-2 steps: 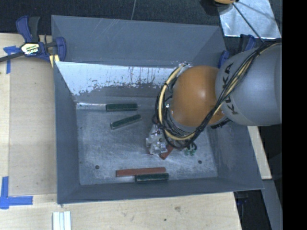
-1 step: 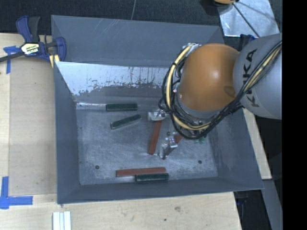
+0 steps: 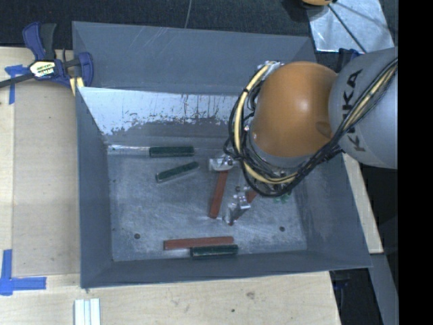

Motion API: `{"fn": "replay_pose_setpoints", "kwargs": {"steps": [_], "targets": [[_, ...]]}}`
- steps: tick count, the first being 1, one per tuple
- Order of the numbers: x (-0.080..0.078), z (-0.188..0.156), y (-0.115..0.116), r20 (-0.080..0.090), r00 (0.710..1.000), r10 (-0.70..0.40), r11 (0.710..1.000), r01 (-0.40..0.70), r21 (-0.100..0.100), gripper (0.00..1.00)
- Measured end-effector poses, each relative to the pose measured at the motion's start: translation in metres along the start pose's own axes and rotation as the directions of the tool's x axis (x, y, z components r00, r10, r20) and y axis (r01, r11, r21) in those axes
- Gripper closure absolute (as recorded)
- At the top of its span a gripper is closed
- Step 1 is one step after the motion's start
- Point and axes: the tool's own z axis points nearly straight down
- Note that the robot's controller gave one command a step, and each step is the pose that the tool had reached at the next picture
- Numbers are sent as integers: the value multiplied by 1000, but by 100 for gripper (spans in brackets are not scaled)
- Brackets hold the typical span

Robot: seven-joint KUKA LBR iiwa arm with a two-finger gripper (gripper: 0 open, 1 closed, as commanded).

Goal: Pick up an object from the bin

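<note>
— Orange wrist cover (image 3: 294, 110) at three o'clock; gripper (image 3: 229, 185) beneath?
— Fingers spread apart, gripping nothing I can see. Brown stick (image 3: 217, 196) lies at the bin's (image 3: 95, 202) centre, just beside them.

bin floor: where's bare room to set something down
The widest bare patch is the left middle of the bin floor, between the slanted green stick and the front brown stick. It is crowded in the middle, where the pincer hangs by the tilted brown stick.
</note>
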Motion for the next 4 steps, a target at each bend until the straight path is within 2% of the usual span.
{"fn": "replay_pose_setpoints", "kwargs": {"steps": [1, 2, 3, 4], "targets": [[-34, 107, -40, 20, 987, -158, 987, 158, -2, 100], [-34, 107, -40, 20, 987, -157, 988, 157, -3, 100], [-36, -75, -47, 9, 993, -115, 993, 115, 3, 100], [-35, -71, -47, 2, 993, -114, 993, 114, 0, 100]]}}
